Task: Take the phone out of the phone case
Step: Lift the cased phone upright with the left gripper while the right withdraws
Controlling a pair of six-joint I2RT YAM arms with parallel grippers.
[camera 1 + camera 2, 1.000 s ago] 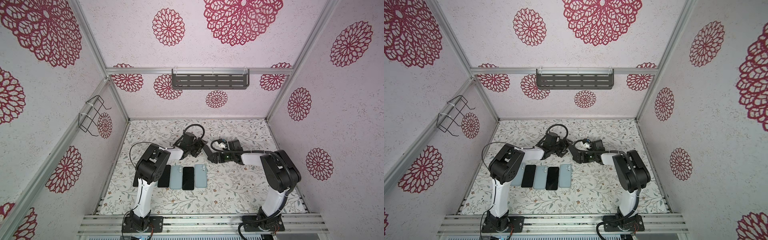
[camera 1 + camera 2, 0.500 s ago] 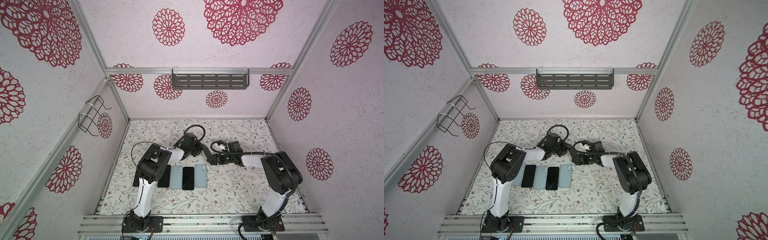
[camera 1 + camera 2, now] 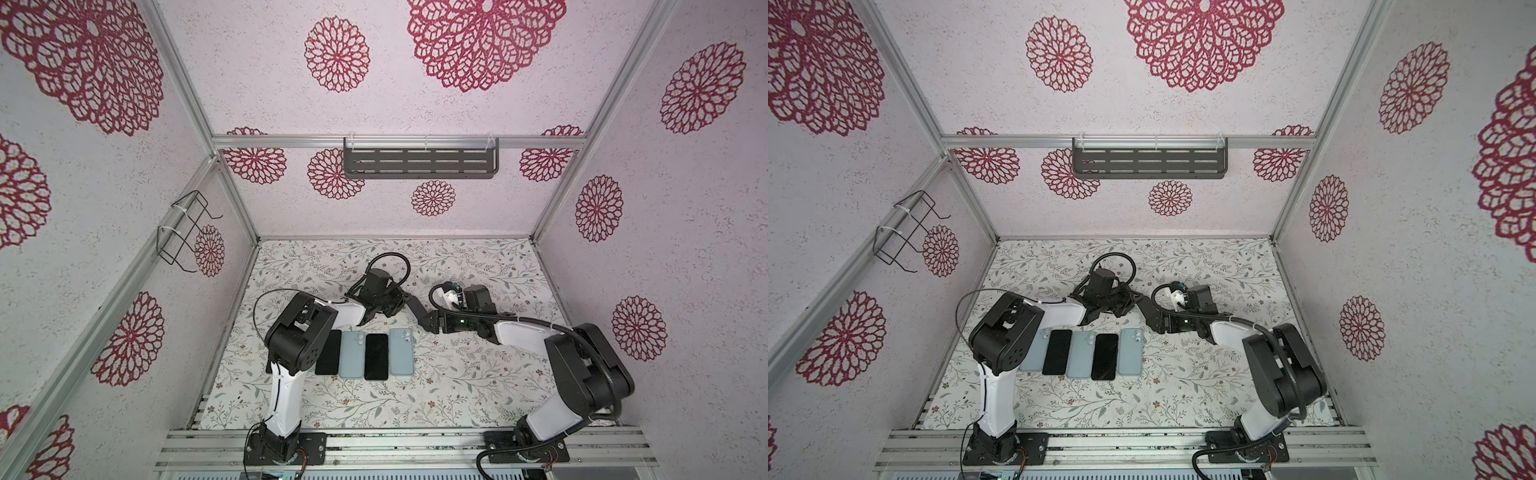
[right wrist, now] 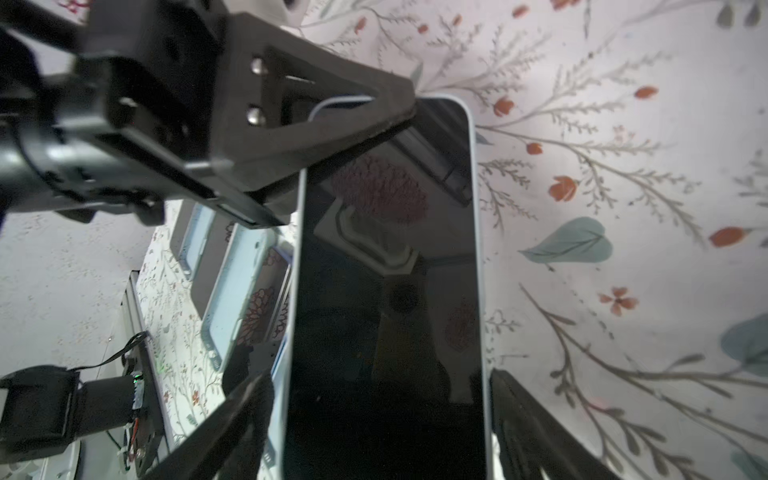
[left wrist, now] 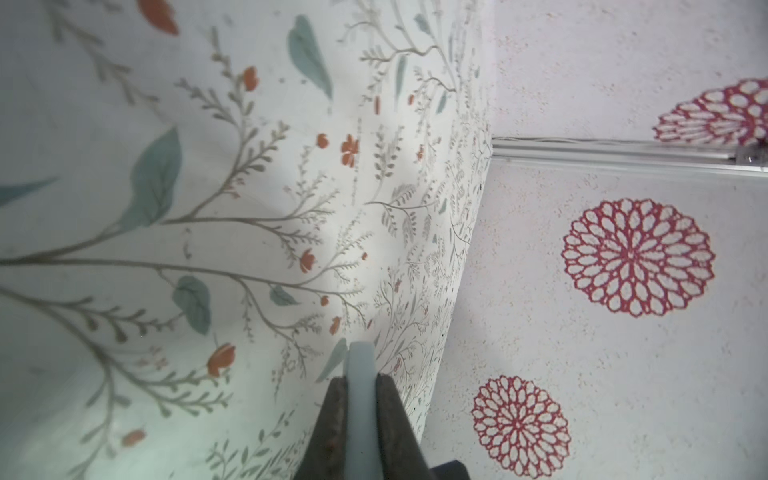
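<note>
The left hand (image 5: pixel 361 378) is pressed tight on the thin, matte pale blue rim of the phone case (image 5: pixel 360 419), pinching one rounded corner. The right hand (image 4: pixel 380 374) sits spread, a dark finger either side of the phone (image 4: pixel 386 270), a flat slab with a glossy black screen sitting in that case. Further out, the floral-print bench (image 3: pixel 1183 386) has a neat row of six: three pale blue slabs (image 3: pixel 1131 351) and three shiny black slabs (image 3: pixel 1104 356).

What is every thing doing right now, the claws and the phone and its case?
phone case, light blue, still on.
phone, screen dark, still inside.
left gripper, shut on the phone case's corner.
right gripper, open, a finger each side of the phone.
row on the table, lying flat.
</note>
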